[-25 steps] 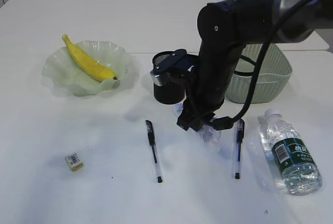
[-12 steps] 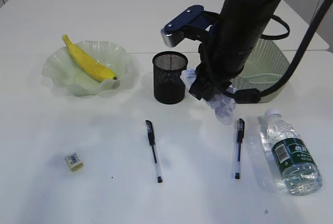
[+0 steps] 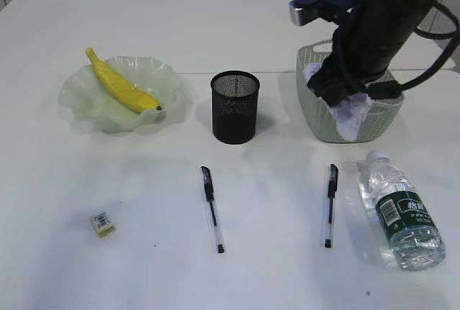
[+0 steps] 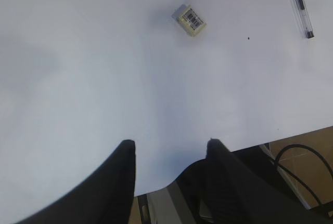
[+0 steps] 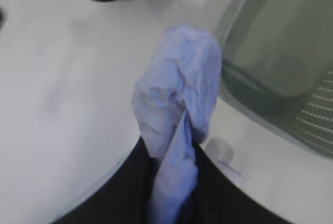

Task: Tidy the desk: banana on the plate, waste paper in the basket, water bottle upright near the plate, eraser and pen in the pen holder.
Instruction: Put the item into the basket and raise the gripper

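Right tool pinched the crumpled waste paper, holding it near the green basket, likely for dropping in. Left tool hung spread over bare surface, nearer than the eraser.

The right gripper is running off the bottom edge of its wrist view, its fingertips buried under the waste paper. The arm is blocking part of the basket from the exterior camera. The left gripper is being cut off below.
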Controlling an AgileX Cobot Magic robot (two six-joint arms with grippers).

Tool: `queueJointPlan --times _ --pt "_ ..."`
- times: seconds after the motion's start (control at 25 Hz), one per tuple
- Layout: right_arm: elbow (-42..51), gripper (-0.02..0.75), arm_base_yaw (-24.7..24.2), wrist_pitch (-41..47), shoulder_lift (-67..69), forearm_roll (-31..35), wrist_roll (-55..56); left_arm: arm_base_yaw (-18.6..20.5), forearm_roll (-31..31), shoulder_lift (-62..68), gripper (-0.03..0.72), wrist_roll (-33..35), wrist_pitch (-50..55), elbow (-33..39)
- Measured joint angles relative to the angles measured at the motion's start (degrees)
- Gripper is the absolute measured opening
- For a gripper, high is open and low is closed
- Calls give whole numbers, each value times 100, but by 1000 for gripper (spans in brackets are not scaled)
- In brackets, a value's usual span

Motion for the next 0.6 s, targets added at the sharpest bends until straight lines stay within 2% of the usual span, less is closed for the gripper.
queueJointPlan --times 0.32,0.6 --pt "-547 116 -730 -519 103 0 459 0 0 0 308 0 -35 0" --pt "-1431 116 -970 -556 846 -12 557 0 0 0 308 0 -125 0"
